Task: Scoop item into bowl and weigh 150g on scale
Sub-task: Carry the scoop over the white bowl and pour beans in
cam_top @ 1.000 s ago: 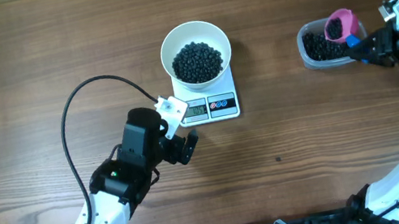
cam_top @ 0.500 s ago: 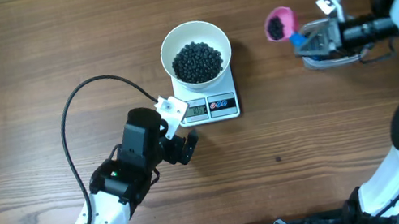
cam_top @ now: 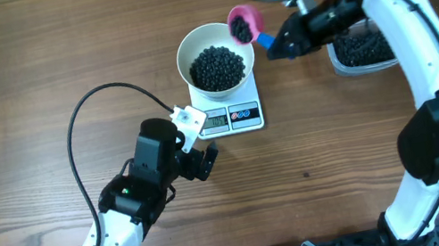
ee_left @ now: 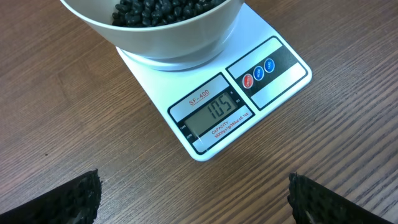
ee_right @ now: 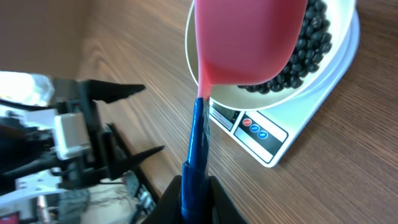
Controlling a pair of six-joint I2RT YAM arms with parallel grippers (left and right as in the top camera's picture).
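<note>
Right gripper (ee_right: 196, 186): clamped on scoop (cam_top: 244, 24) handle; scoop, loaded, over bowl (cam_top: 182, 57) rim.
Left gripper (ee_left: 194, 196): jaws wide, empty, near scale (ee_left: 214, 118).
Bowl: on scale, holding beads (cam_top: 217, 67); display reads 105.
Tub (cam_top: 337, 57): right of scale, apart.

White bowl (cam_top: 211, 32) of black beads (cam_top: 217, 66) sits on the scale (cam_top: 237, 118).

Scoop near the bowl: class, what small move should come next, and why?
Probably carry the scoop further over the bowl and tip it. The right tool holds it loaded with beans just at the bowl's rim, and the scale shows 105, short of 150.
</note>
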